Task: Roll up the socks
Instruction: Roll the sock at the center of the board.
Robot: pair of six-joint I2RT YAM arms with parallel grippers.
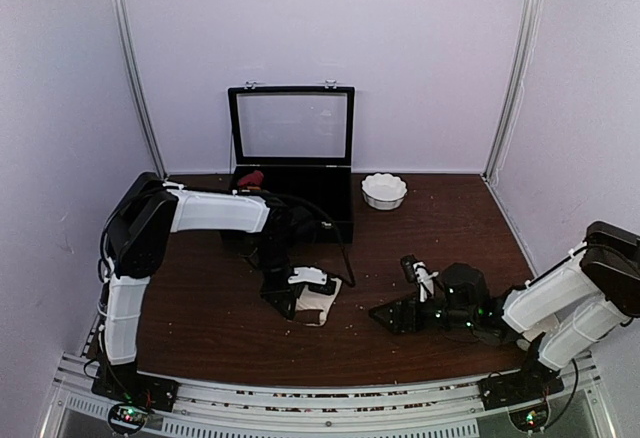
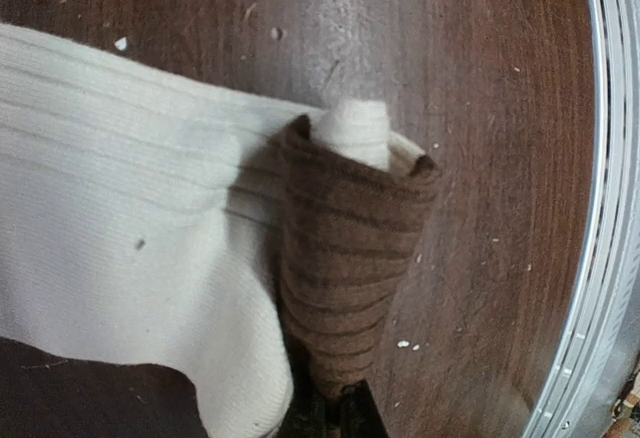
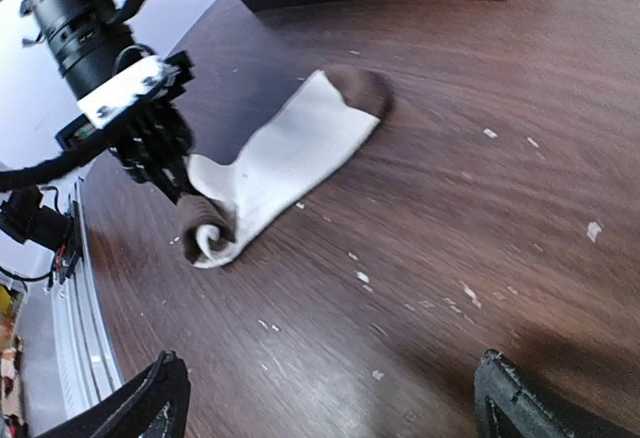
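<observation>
Pinched shut with the left gripper (image 3: 168,170) on the rolled, brown-cuffed end of a cream sock (image 3: 290,148). Spread flat otherwise on the wooden table (image 1: 450,228), near the front edge, before the black box (image 1: 320,190), brown toe farthest from the roll. Spread wide with the right gripper (image 1: 385,315), holding nothing, well apart from the sock.

No text, label, brand, number or sign can be read in any view. A white tag (image 3: 122,88) mounted above the left gripper (image 3: 178,186) is too blurred to tell whether it bears any print. The cream sock (image 3: 290,153) shows only plain ribbed fabric.
</observation>
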